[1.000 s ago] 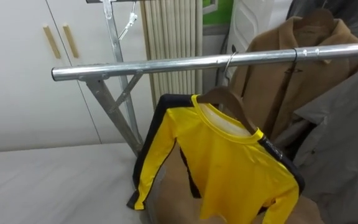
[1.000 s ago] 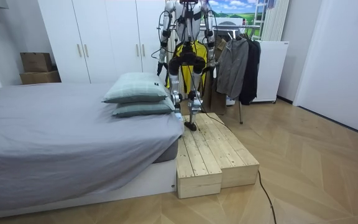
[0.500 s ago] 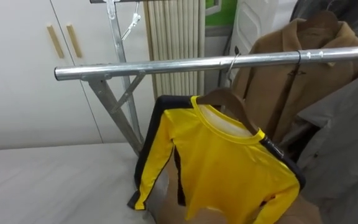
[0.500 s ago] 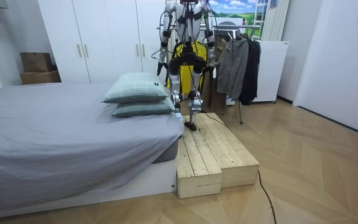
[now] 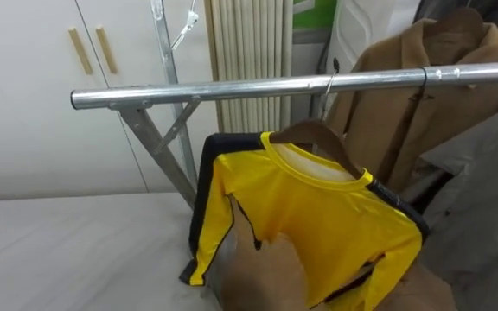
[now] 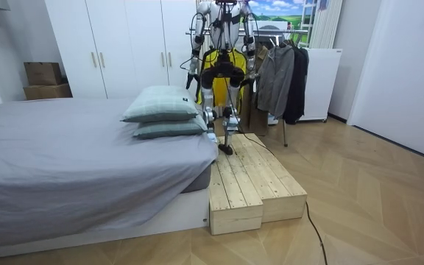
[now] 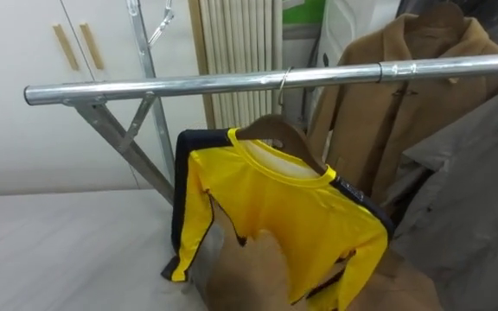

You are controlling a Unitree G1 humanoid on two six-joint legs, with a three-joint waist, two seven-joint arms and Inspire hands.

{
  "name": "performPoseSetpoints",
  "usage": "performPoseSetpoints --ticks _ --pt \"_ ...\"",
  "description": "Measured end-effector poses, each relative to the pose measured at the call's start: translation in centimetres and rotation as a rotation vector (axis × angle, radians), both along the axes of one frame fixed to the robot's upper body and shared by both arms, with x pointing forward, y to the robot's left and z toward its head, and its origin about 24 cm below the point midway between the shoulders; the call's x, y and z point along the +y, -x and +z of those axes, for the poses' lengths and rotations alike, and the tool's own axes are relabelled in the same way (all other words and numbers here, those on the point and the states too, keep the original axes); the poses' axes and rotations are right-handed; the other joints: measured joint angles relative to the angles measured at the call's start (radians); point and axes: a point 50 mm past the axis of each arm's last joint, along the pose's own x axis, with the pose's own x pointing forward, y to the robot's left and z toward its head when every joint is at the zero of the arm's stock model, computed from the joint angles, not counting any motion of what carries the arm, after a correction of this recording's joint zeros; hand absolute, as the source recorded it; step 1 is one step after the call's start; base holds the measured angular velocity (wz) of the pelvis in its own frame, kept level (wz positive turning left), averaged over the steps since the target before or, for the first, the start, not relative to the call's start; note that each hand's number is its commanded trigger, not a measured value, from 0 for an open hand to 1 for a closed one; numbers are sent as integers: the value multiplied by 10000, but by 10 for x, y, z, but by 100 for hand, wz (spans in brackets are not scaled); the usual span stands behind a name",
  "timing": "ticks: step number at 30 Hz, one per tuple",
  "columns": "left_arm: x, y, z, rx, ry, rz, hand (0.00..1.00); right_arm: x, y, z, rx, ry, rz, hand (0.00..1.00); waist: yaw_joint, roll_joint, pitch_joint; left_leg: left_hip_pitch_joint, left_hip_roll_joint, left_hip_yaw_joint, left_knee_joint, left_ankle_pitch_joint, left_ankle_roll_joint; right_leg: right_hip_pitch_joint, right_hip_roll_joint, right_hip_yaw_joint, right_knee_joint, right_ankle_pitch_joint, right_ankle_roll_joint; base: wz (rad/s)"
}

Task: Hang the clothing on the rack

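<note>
A yellow long-sleeved shirt (image 5: 318, 216) with black side stripes hangs on a wooden hanger (image 5: 318, 136). The hanger's hook (image 5: 328, 85) sits over the metal rail (image 5: 232, 87) of the clothes rack. A blurred tan shape (image 5: 266, 272) shows behind the shirt's lower part at the bottom of the eye views; what it is I cannot tell. In the room view I stand on a wooden platform (image 6: 249, 184), facing the rack. My left hand (image 6: 188, 82) and right hand (image 6: 254, 73) are low by my sides, too small to read.
A brown coat (image 5: 405, 95) and a grey jacket (image 5: 482, 199) hang to the right of the shirt. The rack's slanted strut (image 5: 158, 155) runs down on the left. The grey bed (image 5: 59, 250) lies below left, with white wardrobe doors (image 5: 41, 86) behind.
The whole view has shifted slightly. The shirt's hem has lifted, showing more of the blurred tan shape behind it. The shirt stays hanging on the rail.
</note>
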Motion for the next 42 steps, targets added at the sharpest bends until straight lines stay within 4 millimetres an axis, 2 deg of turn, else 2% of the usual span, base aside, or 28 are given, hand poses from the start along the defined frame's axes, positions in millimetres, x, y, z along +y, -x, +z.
performPoseSetpoints --ticks 2,6,7,9,10,12,13,15,16,17,19,20,21,22,23,24,25,26,27,28,29,30,31,34,35,38,39,42 --pt "-2 -5 1 -152 18 -86 0 -2 -5 1 38 184 602 0 1 34 -7 -272 42 28 165 4 -5 -101 -66 -270 -31 0 -52 44" --pt "-7 -14 2 -420 160 -194 0 -5 -13 2 22 618 850 0 25 93 -7 -475 211 329 154 37 -193 -55 -398 -1987 -246 -113 -302 71" --pt "-8 -15 2 -447 200 -213 0 -6 -14 2 30 708 874 0 13 116 1 -497 274 443 161 48 -215 -4 -433 -2166 -301 -134 -325 99" --pt "-14 -23 4 -633 462 -387 0 -8 -17 3 75 1007 1119 0 24 129 -6 -669 514 1458 466 55 -270 63 -645 -2979 -334 -313 -418 111" --pt "-17 -25 4 -682 550 -424 0 -8 -19 3 46 1075 1170 0 31 125 -6 -680 548 1816 587 53 -269 71 -700 -3161 -305 -371 -425 110" --pt "-25 -30 4 -765 991 -657 0 -9 -25 4 -76 1267 1202 0 -14 110 3 -671 859 2764 1343 -97 -327 185 -934 -4068 -200 -677 -378 116" --pt "-26 -31 4 -767 1104 -727 0 -10 -25 5 -85 1287 1160 0 -16 108 0 -651 960 2909 1588 -146 -329 246 -969 -4299 -196 -724 -398 128" --pt "-29 -35 5 -878 1385 -943 0 -12 -27 6 -132 1451 1273 0 -28 93 1 -622 1292 3349 2321 -316 -278 394 -1103 -5386 -201 -945 -365 139" --pt "-31 -37 6 -933 1467 -1011 0 -13 -28 6 -134 1494 1354 0 -21 88 3 -625 1376 3448 2429 -334 -283 418 -1138 -5668 -203 -1001 -301 148" --pt "-33 -41 7 -1072 1580 -1112 0 -14 -29 6 -143 1592 1530 0 -1 72 -2 -569 1409 3582 2450 -378 -292 484 -1201 -6185 -185 -1139 -49 136" --pt "-35 -42 8 -1201 1732 -1254 0 -12 -33 7 -217 1643 1734 0 56 -102 -9 -283 1159 3833 2043 -398 -254 570 -1364 -6845 -59 -1328 438 116" --pt "-37 -43 8 -1220 1916 -1359 0 -12 -34 7 -291 1682 1826 0 96 -42 -33 -96 1056 4000 1661 -454 -159 528 -1386 -7231 236 -1345 1553 96" --pt "-39 -44 9 -1291 2160 -1305 0 -13 -40 8 -493 1718 1829 0 110 376 -22 -67 1294 4053 1529 -593 -237 137 -1478 -7200 1245 -1670 1866 134" --pt "-39 -50 11 -1481 2246 -1373 0 -14 -41 9 -663 1742 1706 0 37 -87 63 -153 1370 4113 2292 -1127 -746 -556 -2802 -6748 3379 -2748 839 117" --pt "-38 -51 12 -1530 2220 -1379 0 -14 -43 10 -706 1773 1748 0 51 -568 143 -202 1364 4146 2805 -1546 -1235 -844 -2978 -6444 4092 -3324 884 103" --pt "-40 -43 8 -1276 2343 -1342 0 -17 -43 11 -696 1879 1787 0 223 -525 75 -275 1601 4249 3300 -1901 -1165 -835 -2937 -6406 4313 -3611 474 34" --pt "-42 -36 5 -1046 2416 -1320 0 -19 -42 11 -697 1958 1796 0 373 -404 -1 -260 1625 4359 3270 -1973 -960 -732 -2841 -6405 4076 -3532 591 6" --pt "-41 -19 -1 -442 2498 -1103 0 -20 -43 12 -725 2055 1843 0 513 -144 -93 -243 1462 4419 3022 -2068 -652 -365 -2611 -6611 3259 -3094 1273 -12" --pt "-35 -3 -6 199 2503 -691 0 -18 -44 11 -798 2008 1875 0 612 232 -95 -223 1322 4413 2463 -2062 -486 -76 -2411 -6857 2701 -2544 2171 0" --pt "-32 5 -9 507 2476 -472 0 -17 -48 12 -918 1969 1915 0 657 448 -69 -258 1341 4404 2300 -2068 -480 -124 -2481 -6943 2983 -2619 1904 32" --pt "-20 16 -11 960 2281 -87 0 -15 -54 13 -1148 1844 1988 0 545 -112 91 -454 1197 4582 2636 -2020 -590 -559 -3735 -6932 3778 -2958 1341 53" --pt "-16 28 -14 1535 2153 225 0 -16 -54 13 -1088 1839 2080 0 554 -174 97 -697 1294 4612 3097 -1850 -781 -827 -3781 -6943 4255 -3226 1158 57" --pt "-16 36 -15 1752 2176 334 0 -18 -51 13 -972 1869 2061 0 622 -75 34 -738 1348 4597 3093 -1849 -762 -781 -3725 -6999 4126 -3171 1210 46" --pt "-19 33 -15 1573 2295 472 0 -17 -45 11 -788 1767 2002 0 761 -39 53 -701 1177 4372 2242 -1722 -532 -209 -3561 -7550 2954 -2539 1202 45" --pt "-20 33 -15 1675 2261 337 0 -17 -42 11 -712 1768 2026 0 828 -25 11 -580 1008 4339 1738 -1485 -457 -9 -3554 -7752 2553 -2271 1214 24" --pt "-19 35 -16 1900 2263 399 0 -22 -33 10 -508 1863 1913 0 721 56 -18 -483 866 4170 1066 -754 -284 332 -3539 -8245 1950 -1840 1261 40" --pt "-19 37 -17 2024 2264 439 0 -24 -27 10 -369 1879 1784 0 638 65 -22 -463 802 3990 898 -376 -247 498 -3546 -8432 1765 -1697 1165 39" --pt "-18 41 -18 2313 2249 561 0 -27 -18 9 -194 1922 1411 0 538 56 -25 -433 607 3676 637 -241 -61 866 -3523 -8780 1143 -1219 1009 37"
